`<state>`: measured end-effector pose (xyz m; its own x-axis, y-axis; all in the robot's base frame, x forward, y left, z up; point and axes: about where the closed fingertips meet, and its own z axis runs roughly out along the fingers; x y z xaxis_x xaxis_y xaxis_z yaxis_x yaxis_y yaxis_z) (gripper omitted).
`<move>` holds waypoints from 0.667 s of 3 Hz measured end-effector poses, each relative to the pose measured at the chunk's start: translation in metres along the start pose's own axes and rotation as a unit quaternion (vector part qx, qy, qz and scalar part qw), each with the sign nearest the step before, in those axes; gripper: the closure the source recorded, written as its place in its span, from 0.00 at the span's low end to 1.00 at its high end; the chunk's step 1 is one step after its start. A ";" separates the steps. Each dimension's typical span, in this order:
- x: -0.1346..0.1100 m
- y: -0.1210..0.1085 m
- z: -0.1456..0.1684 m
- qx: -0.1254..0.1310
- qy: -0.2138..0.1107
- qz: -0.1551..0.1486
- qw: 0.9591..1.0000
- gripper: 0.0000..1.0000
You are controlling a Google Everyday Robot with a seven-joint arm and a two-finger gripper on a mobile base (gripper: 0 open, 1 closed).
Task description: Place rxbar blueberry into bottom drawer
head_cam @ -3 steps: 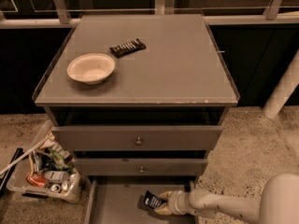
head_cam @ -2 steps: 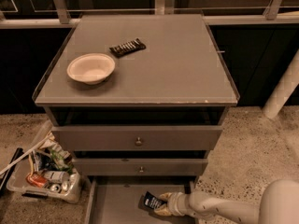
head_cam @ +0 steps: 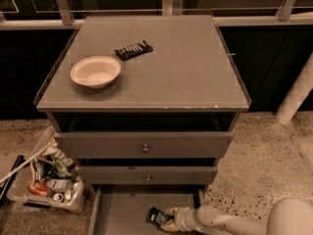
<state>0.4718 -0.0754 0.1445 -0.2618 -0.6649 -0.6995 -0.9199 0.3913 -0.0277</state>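
— Hardly anything has moved since a second ago: the gripper [head_cam: 169, 220] and the rxbar blueberry [head_cam: 157, 215] sit only a touch lower in the camera view, and everything else is where it was.
— Where is the gripper?
— Low over the pulled-out bottom drawer [head_cam: 122, 214], toward its right side, on the end of the pale arm [head_cam: 220, 222] that reaches in from the lower right.
— What are its fingers doing?
— They are closed on the right end of the rxbar blueberry, which lies tilted with its dark blue wrapper pointing left. Whether the bar touches the drawer floor, I cannot tell.
— And the other drawers?
— The top drawer [head_cam: 144, 145] and the middle drawer [head_cam: 146, 175] are both pushed in, each with a small round knob.
— What is on the desk [head_cam: 186, 72]?
— A white bowl [head_cam: 95, 71] at the left, and just behind it a dark-wrapped bar [head_cam: 133, 49] with white lettering; the two are near but apart.
— Anything on the floor?
— A clear tub [head_cam: 46, 190] of cans and clutter stands left of the cabinet
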 end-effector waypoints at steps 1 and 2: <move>0.006 0.010 0.008 -0.007 0.000 -0.006 1.000 1.00; 0.007 0.011 0.009 -0.008 0.000 -0.007 1.000 0.84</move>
<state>0.4623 -0.0695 0.1330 -0.2500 -0.6705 -0.6986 -0.9276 0.3727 -0.0258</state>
